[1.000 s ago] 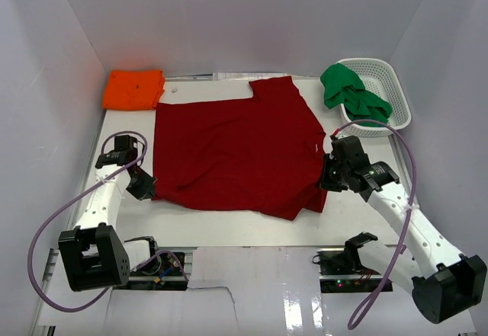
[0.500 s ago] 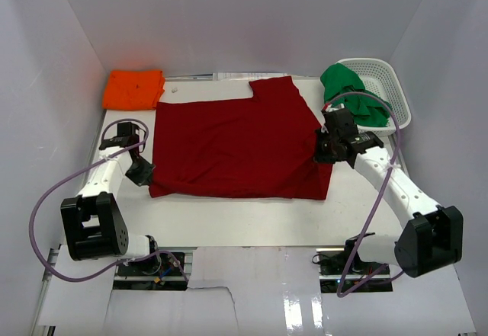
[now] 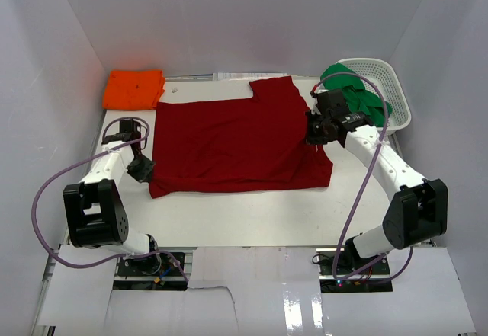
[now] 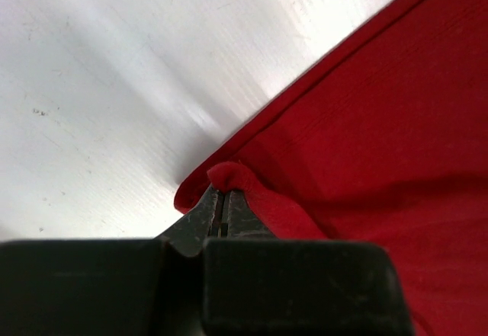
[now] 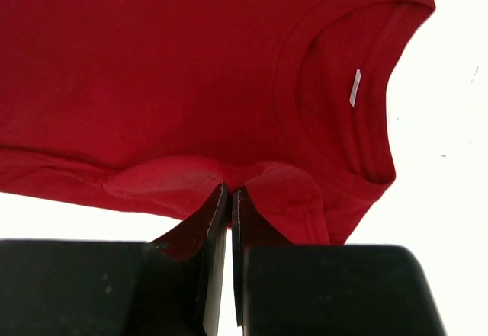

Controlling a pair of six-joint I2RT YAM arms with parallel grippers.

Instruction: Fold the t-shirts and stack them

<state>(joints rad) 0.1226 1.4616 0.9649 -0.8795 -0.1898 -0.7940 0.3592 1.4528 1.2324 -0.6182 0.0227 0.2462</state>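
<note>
Left fingers (image 4: 197,218) and right fingers (image 5: 200,225) pinch bunched edges of the soft, seemingly fine-ribbed dark red t-shirt (image 3: 236,142).

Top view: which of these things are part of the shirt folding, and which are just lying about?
Part of the job:
dark red shirt, spread out, pinched by left gripper and right gripper
orange shirt, folded, far left corner
green shirt, bunched, far right

Just lying about:
white basket

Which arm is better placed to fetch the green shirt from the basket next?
Right. The right pincer, though shut on the dark red shirt, sits beside the basket holding the green shirt; the left pincer grips the shirt's opposite edge.
</note>
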